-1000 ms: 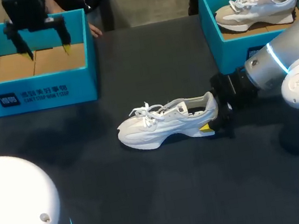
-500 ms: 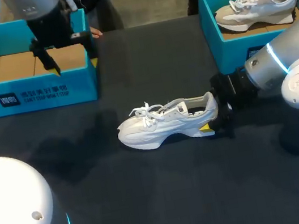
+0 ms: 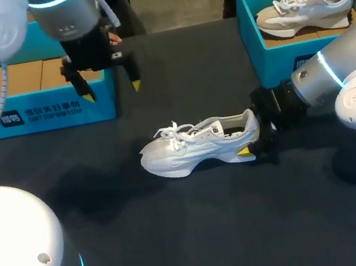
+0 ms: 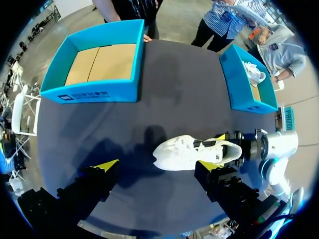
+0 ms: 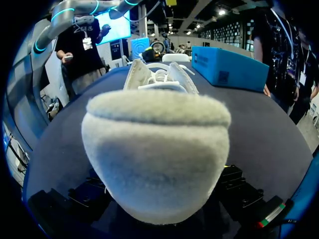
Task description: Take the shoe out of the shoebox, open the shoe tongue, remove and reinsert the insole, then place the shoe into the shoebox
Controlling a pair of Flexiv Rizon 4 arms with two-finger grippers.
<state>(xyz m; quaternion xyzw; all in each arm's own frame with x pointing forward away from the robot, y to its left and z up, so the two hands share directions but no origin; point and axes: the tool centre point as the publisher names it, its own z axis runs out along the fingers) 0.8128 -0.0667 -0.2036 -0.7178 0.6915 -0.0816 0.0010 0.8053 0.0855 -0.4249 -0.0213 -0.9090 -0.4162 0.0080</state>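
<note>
Dark table [image 3: 202, 238] under both arms. Over at the heel, the right gripper [image 3: 250, 136] is clamped on the white shoe [image 3: 197, 145], which lies sole-down, its long axis running straight away from that gripper, toe farthest. The left gripper [image 3: 112, 89] hangs spread wide, holding nothing. The shoe lies below and ahead of it, laces up, nothing between. Just behind it is the empty shoebox [image 3: 38, 112]. Beside the right arm, a second shoebox [image 3: 274, 55] holds another shoe [image 3: 304, 6]. The free left arm looks best placed for the tongue.
</note>
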